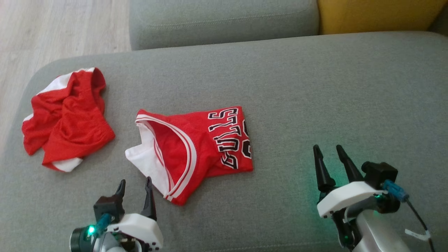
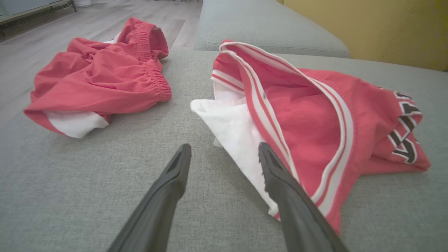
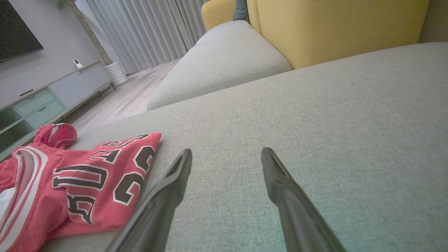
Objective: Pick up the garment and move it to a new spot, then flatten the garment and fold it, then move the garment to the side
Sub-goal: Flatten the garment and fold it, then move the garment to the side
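Garment (image 1: 196,147) lies midway on sofa (image 1: 315,87), bare room rightward; left claw (image 1: 135,181) and right claw (image 1: 327,147) both spread apart.

The left gripper (image 2: 224,147), its two dark fingers spread wide with nothing between them, points across a grey sofa cushion (image 2: 70,182). A red jersey (image 2: 308,115) with white-striped trim and black lettering lies just ahead and to the right, its white panel beside the right fingertip. Crumpled red shorts (image 2: 101,80) sit farther ahead to the left, apart from the jersey.
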Controlling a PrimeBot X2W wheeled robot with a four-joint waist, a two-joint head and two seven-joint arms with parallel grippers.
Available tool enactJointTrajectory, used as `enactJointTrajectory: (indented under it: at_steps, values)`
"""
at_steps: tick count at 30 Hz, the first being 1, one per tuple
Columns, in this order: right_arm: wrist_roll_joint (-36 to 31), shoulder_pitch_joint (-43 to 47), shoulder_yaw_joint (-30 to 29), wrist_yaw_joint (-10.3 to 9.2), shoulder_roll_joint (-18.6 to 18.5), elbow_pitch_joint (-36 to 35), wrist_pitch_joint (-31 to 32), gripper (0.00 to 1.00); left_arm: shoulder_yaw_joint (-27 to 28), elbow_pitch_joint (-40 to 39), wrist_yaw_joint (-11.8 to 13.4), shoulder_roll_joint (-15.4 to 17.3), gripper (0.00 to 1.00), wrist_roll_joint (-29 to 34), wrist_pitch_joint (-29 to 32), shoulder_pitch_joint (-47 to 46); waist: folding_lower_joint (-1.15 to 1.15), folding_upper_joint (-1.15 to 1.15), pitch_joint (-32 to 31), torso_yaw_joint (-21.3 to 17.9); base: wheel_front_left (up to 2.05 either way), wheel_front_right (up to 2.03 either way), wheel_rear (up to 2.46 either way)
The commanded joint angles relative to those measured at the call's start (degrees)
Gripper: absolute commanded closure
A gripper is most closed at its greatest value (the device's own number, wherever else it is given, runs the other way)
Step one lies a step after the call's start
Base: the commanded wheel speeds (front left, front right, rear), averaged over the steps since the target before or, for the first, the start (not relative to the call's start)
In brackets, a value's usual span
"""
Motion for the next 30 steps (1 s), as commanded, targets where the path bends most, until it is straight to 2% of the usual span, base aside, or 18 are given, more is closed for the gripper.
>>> enactJointTrajectory:
  at_steps: [1,9,15,23,30]
  values:
    - [0.62,-1.33,1.77,0.37,0.58,-2.03,-0.68,0.00,2.08,-2.16,-0.35,0.44,0.00,0.54,-0.71,-1.77,0.00,0.00,-0.38,-0.34,0.00,0.00,0.00]
    - [2.13,-1.64,3.80,0.37,0.60,-2.35,-0.68,0.00,1.33,-2.20,-0.82,0.44,0.00,0.47,-0.71,-1.94,0.00,0.00,0.09,0.72,0.00,0.00,0.00]
    - [4.53,-3.04,9.16,0.37,0.60,-0.19,-0.68,0.00,-0.79,-2.41,-0.93,0.44,0.00,-0.21,-0.71,-2.56,0.00,0.00,1.33,2.83,0.00,0.00,0.00]
    - [8.41,-8.24,13.50,0.37,0.61,5.99,-0.66,0.00,-4.35,-2.26,-1.18,0.44,0.00,-0.91,-0.71,-4.82,0.00,0.00,3.68,8.85,0.00,0.00,0.00]
    - [8.05,-14.53,15.41,0.37,0.61,13.62,-0.03,0.00,-4.95,-2.16,-0.97,0.44,0.00,-1.13,-0.71,-5.76,0.00,0.00,5.36,12.23,0.00,0.00,0.00]
